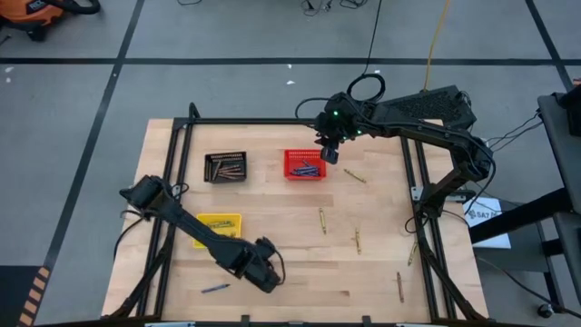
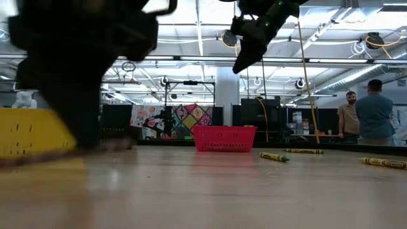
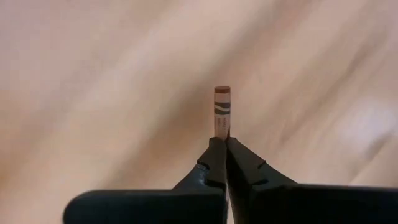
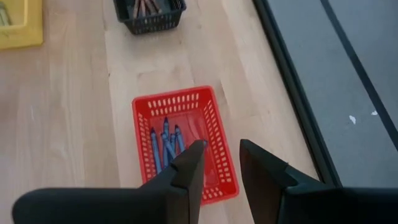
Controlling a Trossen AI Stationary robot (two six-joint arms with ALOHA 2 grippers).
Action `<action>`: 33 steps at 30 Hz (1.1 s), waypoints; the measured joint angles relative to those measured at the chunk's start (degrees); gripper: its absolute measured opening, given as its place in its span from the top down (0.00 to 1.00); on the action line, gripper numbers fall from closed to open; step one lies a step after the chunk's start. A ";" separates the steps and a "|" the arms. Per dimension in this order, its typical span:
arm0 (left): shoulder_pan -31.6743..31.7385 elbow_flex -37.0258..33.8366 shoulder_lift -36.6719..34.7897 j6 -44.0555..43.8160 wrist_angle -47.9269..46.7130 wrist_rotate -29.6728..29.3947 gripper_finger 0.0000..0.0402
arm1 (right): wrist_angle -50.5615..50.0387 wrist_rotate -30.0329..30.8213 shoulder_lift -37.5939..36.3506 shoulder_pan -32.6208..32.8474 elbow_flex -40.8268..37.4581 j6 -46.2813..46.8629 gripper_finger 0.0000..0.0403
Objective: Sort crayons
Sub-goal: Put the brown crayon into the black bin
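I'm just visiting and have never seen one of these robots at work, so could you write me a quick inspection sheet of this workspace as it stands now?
Surface: pale wooden table with a dark frame.
Job's things: blue crayons in the red basket; brown ones in the black basket; yellow-green crayons loose on the right half; one bluish crayon near the front edge.
Clutter: nothing seen.
Grippers: left gripper shut on a brown crayon; right gripper open above the red basket.
Cables: black loops on the right arm.
Surroundings: two people in the room behind.
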 joint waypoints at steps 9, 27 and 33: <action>1.34 0.15 -8.22 1.01 -13.49 -2.35 0.99 | -1.44 0.08 0.00 0.00 0.02 -1.23 0.77; 12.50 0.32 -19.92 17.10 -30.40 -6.17 1.00 | -4.27 0.12 -0.01 0.00 0.02 -1.18 0.77; 18.75 0.32 -22.07 25.78 -35.21 -7.92 1.00 | -5.53 0.09 0.00 0.00 0.02 0.84 0.77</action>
